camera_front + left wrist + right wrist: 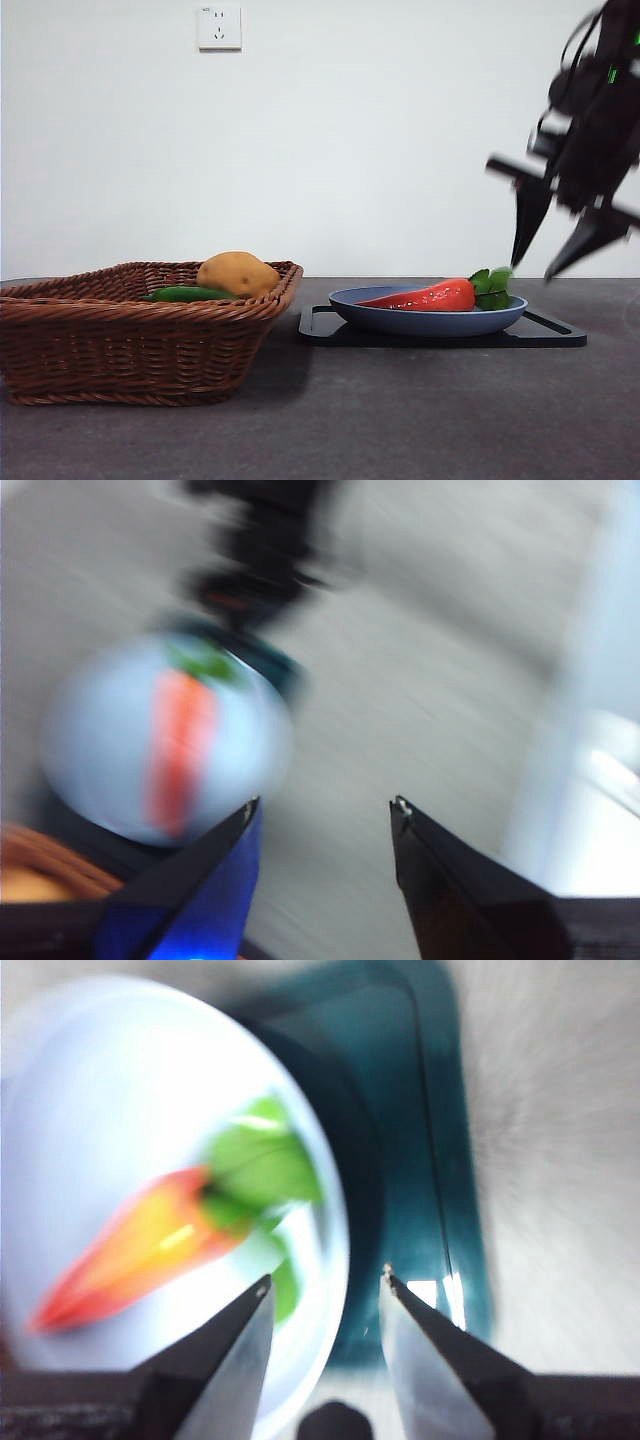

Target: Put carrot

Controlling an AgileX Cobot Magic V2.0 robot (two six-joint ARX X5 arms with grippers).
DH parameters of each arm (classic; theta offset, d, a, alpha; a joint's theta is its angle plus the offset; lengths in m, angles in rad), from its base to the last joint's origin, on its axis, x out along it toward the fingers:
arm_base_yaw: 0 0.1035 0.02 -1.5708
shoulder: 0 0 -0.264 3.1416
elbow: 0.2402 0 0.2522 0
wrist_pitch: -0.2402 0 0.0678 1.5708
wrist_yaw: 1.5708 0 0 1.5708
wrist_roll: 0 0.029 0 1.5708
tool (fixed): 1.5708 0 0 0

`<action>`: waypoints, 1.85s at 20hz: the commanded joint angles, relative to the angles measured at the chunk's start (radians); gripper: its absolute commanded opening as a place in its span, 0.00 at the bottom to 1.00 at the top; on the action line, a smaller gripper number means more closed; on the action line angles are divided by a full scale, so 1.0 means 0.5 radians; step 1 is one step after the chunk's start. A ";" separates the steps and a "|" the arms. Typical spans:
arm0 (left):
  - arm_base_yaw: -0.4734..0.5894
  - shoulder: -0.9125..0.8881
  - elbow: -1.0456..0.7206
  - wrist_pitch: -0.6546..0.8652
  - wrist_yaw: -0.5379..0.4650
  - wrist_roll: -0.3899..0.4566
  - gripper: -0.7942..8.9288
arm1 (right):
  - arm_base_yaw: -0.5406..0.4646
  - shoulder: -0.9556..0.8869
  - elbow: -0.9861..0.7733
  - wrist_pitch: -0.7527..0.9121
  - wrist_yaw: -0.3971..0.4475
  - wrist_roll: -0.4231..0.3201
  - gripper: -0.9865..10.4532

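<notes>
A: Looking across the dark grey bench, where does the glossy orange-red tapered toy carrot lie?

B: On the shallow blue plate, which sits on a flat black tray. Its dark green leaves point toward the arm; its thin tip points toward the brown woven wicker basket.

A: And the basket?

B: It holds a rounded yellow-brown potato and a long green vegetable. No carrot in it.

A: Which arm is working?

B: The right gripper. It hangs above the leafy end of the carrot, near but not touching, with its fingers spread apart and empty. Its wrist view looks down at the leaves and plate rim between them.

A: The left gripper?

B: Off to the side, well away, seeing the plate and carrot from a distance through heavy blur. Its fingers are also apart, holding nothing.

A: So how far along?

B: I'd judge nearly done: the carrot has been released on the plate. Only withdrawing the arms remains.
</notes>
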 commanded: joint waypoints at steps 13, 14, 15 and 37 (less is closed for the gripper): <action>0.403 0.034 0.031 0.549 -0.433 0.022 0.09 | 0.582 -1.165 -0.020 -0.450 0.838 -0.345 0.09; 0.472 0.021 0.031 0.472 -0.432 0.021 0.09 | 0.639 -1.246 -0.076 -0.394 0.857 -0.347 0.09; 0.542 -0.005 0.027 0.375 -0.425 0.021 0.09 | 0.680 -1.323 -0.147 -0.328 0.855 -0.359 0.09; 0.789 -2.023 -1.905 0.616 -0.377 -0.288 0.09 | 0.838 -2.615 -1.966 1.118 0.851 -0.359 0.09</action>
